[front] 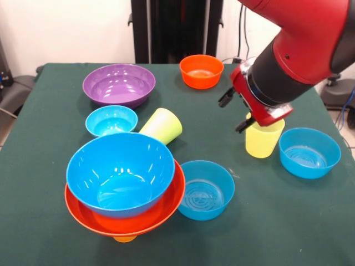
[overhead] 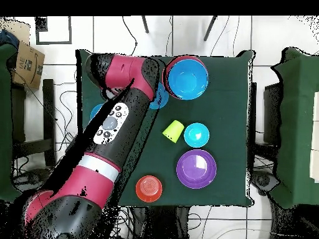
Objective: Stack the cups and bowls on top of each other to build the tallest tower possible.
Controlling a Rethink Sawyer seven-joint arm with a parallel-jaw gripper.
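I see the green table (front: 288, 233) with my red arm (front: 299, 39) reaching down over it. The gripper (front: 260, 119) sits right on top of the yellow cup (front: 262, 141), which stands upright, and the gripper is wide open. The tower (front: 125, 183) stands at the front of the table: a big blue bowl (front: 119, 169) sits inside a wider orange bowl (front: 161, 213), and a bit of orange cup (front: 125, 239) peeks out under them. The purple bowl (front: 118, 84) is at the back, on its own. Two ringed blue bowls sit open side up, one (front: 206, 190) touching the tower and one (front: 309, 152) just beside the yellow cup. A small blue bowl (front: 111, 120) sits between the purple bowl and the tower. The small orange bowl (front: 201, 71) is at the far edge. The green cup (front: 161, 126) lies on its side, right by the small blue bowl. From above I see a cardboard box (overhead: 27, 62) beside the table with writing on it, too small for me to read.
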